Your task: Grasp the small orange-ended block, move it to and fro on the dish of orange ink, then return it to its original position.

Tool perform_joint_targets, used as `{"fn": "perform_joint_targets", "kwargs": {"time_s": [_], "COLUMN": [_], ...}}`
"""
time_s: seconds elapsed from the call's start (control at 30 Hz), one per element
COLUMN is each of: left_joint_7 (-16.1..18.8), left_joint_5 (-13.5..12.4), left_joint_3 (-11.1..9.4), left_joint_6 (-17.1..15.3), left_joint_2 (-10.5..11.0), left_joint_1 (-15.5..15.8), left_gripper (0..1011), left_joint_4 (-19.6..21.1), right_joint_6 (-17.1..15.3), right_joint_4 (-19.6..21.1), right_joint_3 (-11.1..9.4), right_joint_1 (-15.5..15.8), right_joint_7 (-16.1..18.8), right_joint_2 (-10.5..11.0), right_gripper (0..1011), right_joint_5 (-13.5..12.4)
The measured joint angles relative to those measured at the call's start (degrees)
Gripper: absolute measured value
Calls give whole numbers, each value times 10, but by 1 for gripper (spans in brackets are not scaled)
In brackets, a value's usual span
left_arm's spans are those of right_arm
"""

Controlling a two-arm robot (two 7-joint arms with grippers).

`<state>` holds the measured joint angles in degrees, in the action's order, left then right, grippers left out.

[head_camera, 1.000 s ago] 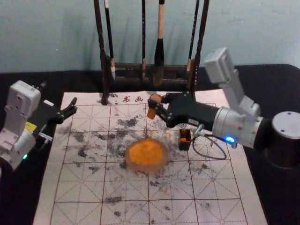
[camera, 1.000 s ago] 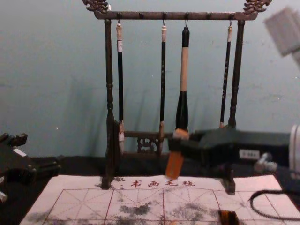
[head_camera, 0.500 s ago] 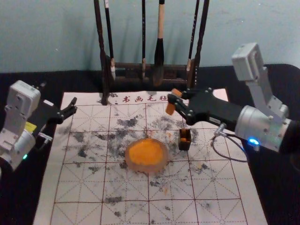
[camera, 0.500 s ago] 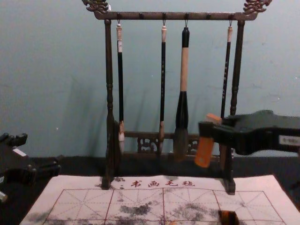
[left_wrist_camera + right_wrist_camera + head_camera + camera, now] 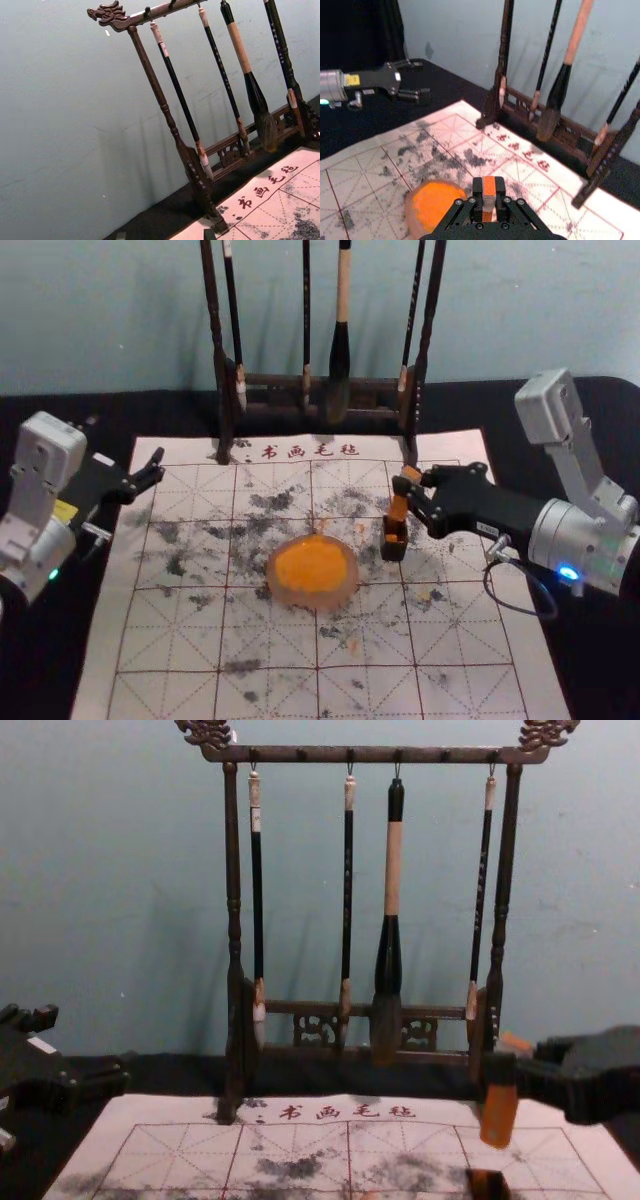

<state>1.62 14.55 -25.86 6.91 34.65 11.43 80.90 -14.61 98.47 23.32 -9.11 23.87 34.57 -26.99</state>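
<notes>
Right gripper (image 5: 404, 487): closed on the small orange-ended block (image 5: 398, 508), a fingertip against each side, positioned to the right of the dish (image 5: 318, 600) and farther back than it. Block is off the mat (image 5: 180, 690), slightly tilted, one end sticking up above the fingertips and the other pointing down. Its lower end is over the small dark box (image 5: 394, 550), which stands on the mat just beside the dish, on the dish's right. Chest view gives a gap between block and box; I note the block as above the box, not in it. Orange traces visible inside the box. Dish lies flat on the mat, orange ink (image 5: 310, 567) spread across most of its inside, paler rim around it. Left gripper (image 5: 156, 466): parked well apart from the dish, to its left and farther back, fingers spread wide with nothing between them. Mat under the dish has red grid lines and dark smudges on several sides of the dish. Behind the dish, at the mat's far edge, stands the carved wooden rack (image 5: 232, 870), with one thick brush (image 5: 388, 965) and three thin brushes (image 5: 257, 900) hanging from its top bar.
</notes>
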Motion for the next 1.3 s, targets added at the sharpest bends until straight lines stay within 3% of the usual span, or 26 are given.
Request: {"fn": "perform_joint_targets", "kwargs": {"time_s": [1.3], "left_joint_7": [0], "left_joint_5": [0], "left_joint_3": [0], "left_joint_6": [0], "left_joint_2": [0], "left_joint_1": [0], "left_gripper": [1001], "left_joint_4": [0], "right_joint_6": [-21], "right_joint_4": [-59], "right_joint_3": [4], "right_joint_1": [-5], "right_joint_7": [-17], "right_joint_2": [-43], "right_gripper": [111], "right_joint_5": [38]}}
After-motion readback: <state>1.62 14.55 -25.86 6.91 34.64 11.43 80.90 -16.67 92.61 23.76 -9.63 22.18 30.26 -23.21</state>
